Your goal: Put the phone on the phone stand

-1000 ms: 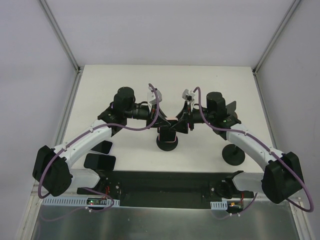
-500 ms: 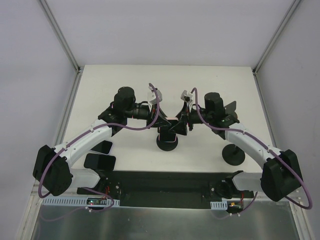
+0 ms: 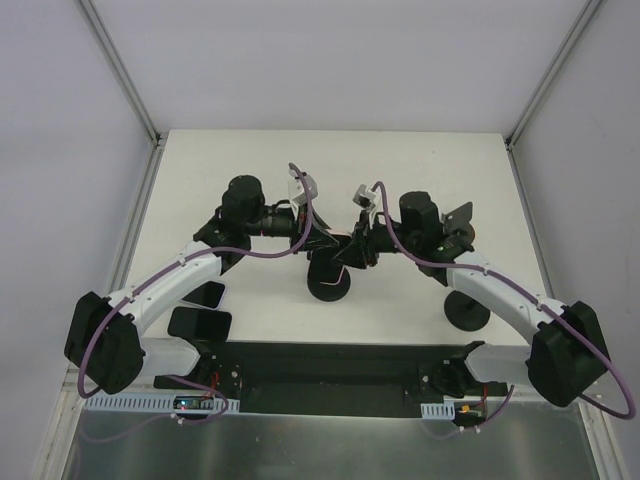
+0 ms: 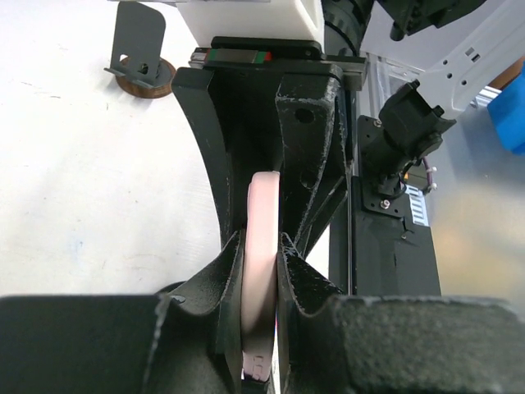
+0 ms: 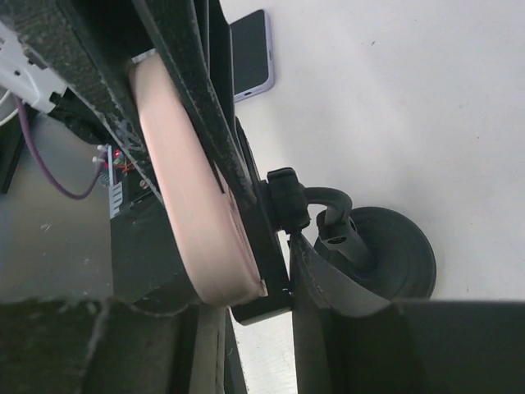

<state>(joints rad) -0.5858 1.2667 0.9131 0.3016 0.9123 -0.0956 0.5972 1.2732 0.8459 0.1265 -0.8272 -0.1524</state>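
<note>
The phone, in a pink case, is held on edge between my two grippers at the table's middle. My left gripper is shut on it, with both fingers pressed on its faces. My right gripper comes from the other side. It is closed round the phone and the black holder plate of the phone stand, which lies against the phone's back. The stand's round base sits on the table just below. In the top view the phone is mostly hidden by the grippers.
Two dark phones lie at the left near the front edge. A second round-based stand stands at the right, and a small plate stand behind the right arm. A black mat runs along the front.
Both grippers have moved a little to the left together with the phone. The phone now lies against the stand's holder plate, and the stand's base has shifted slightly left.
</note>
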